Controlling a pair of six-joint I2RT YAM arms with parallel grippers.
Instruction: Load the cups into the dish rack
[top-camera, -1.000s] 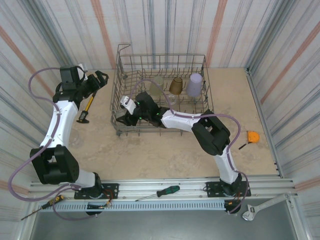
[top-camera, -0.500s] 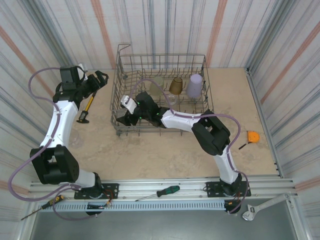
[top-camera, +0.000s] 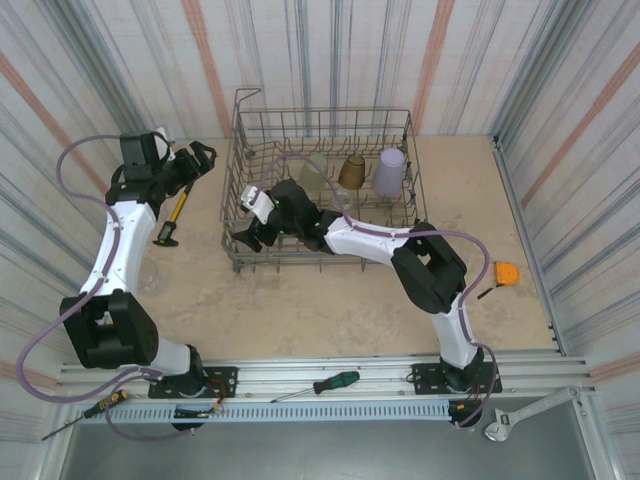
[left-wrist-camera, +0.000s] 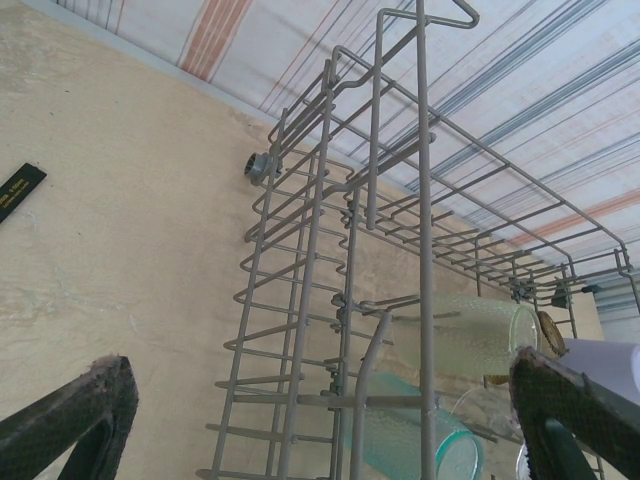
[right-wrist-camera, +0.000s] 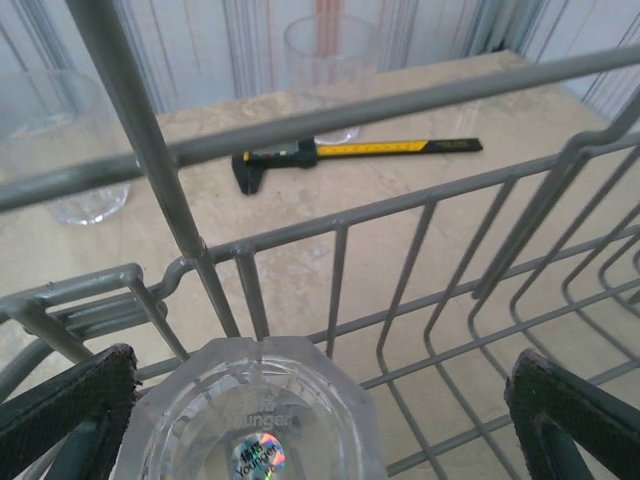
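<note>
A pale tabletop (top-camera: 330, 310) boxed in by striped corrugated walls

Seen from above, the tabletop is beige with a faint marbled, stone-like mottling, and it fills the middle of the frame. The back wall (top-camera: 330, 60) runs along the top, the left wall (top-camera: 50, 90) and the right wall (top-camera: 590, 120) down the sides, all white ribbed sheeting with thin grey-blue and rust-orange stripes. Silver aluminium rails (top-camera: 300, 368) cross the lower frame at the table's near edge, with a slotted strip (top-camera: 350, 410) beneath them and a plain grey ledge (top-camera: 300, 450) along the bottom. The light is soft and even, with only faint shadows
</note>
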